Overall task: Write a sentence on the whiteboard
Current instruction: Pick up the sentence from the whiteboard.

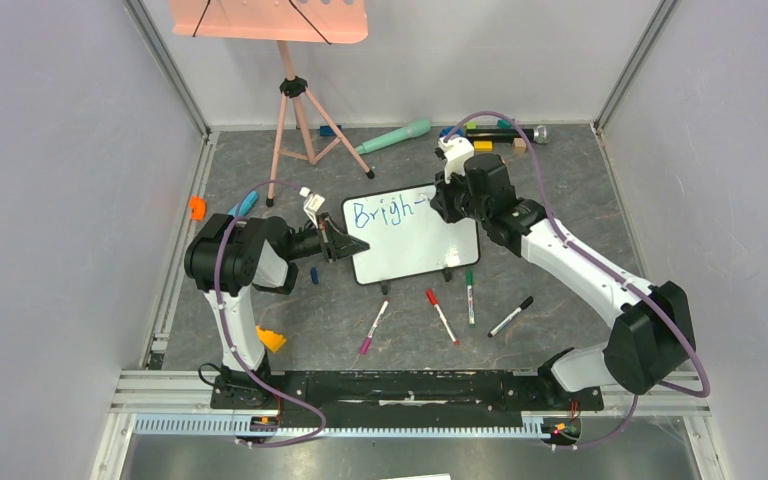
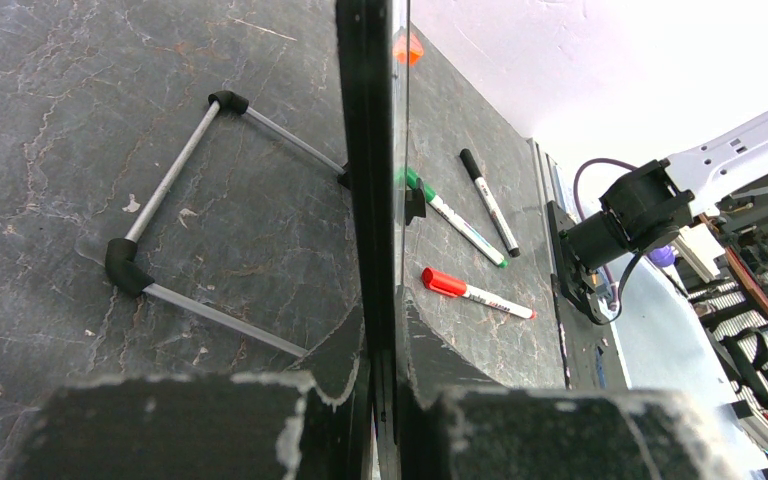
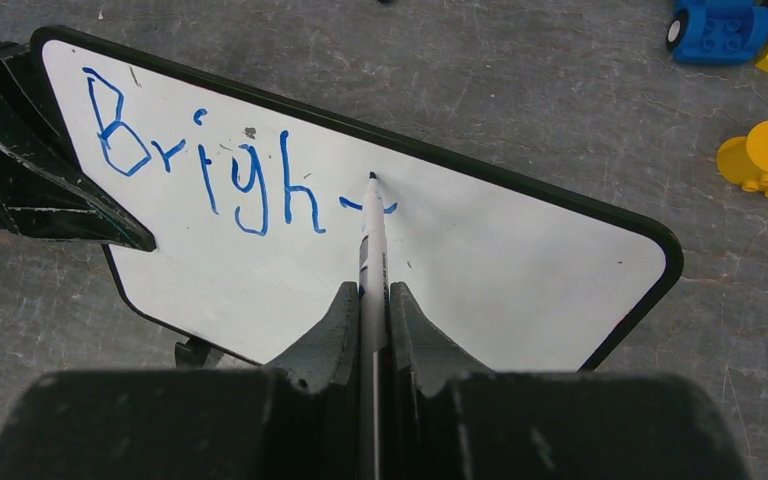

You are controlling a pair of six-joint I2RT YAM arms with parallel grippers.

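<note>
The whiteboard (image 1: 420,250) seems light and stiff; the left end effector (image 1: 352,243) clamps its left edge, the right end effector (image 3: 370,300) clamps the marker (image 3: 371,230).

Robotics lab test cell: grey panel walls (image 1: 60,150) w/ alu posts (image 1: 167,65), mounting rail (image 1: 400,385).
</note>
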